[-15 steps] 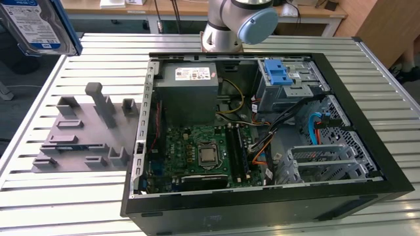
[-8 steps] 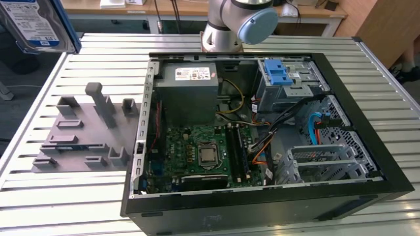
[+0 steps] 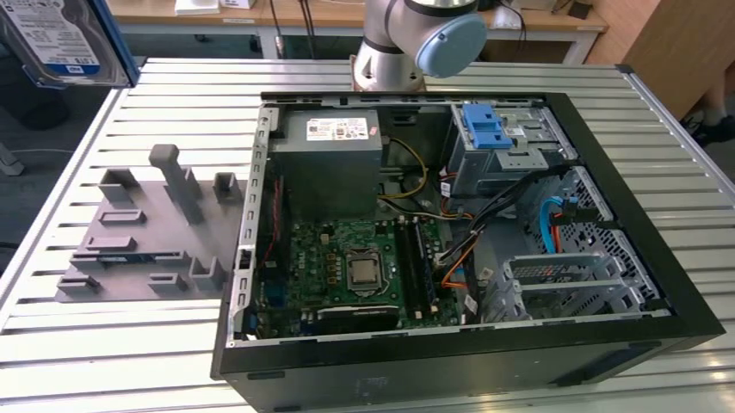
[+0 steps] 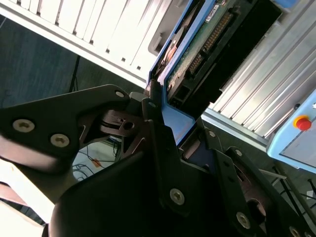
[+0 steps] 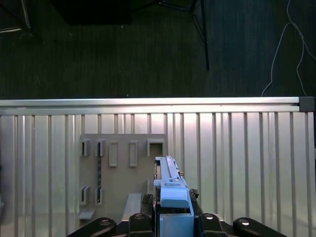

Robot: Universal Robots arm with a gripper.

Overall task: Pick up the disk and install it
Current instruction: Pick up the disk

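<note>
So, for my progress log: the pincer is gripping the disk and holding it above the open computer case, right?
Not quite. The pincer grips the disk, but holds it above the slatted table at the grey fixture, not above the computer case; the first wrist view shows this.

Exterior view high over table (image 3: 172, 86); both wrist views close behind claw (image 5: 171, 210).

Robotics lab bench set up for computer assembly, seen through my remote cameras.
I see an open desktop computer case (image 3: 460, 366) lying on a slatted aluminium table (image 3: 115, 344) beside a grey fixture plate (image 3: 138, 258). A robot arm (image 3: 397, 43) stands at the table's far edge, with wooden workbenches (image 3: 552, 19) behind. A control pendant (image 4: 301, 143) carries a red button (image 4: 302, 122).
</note>
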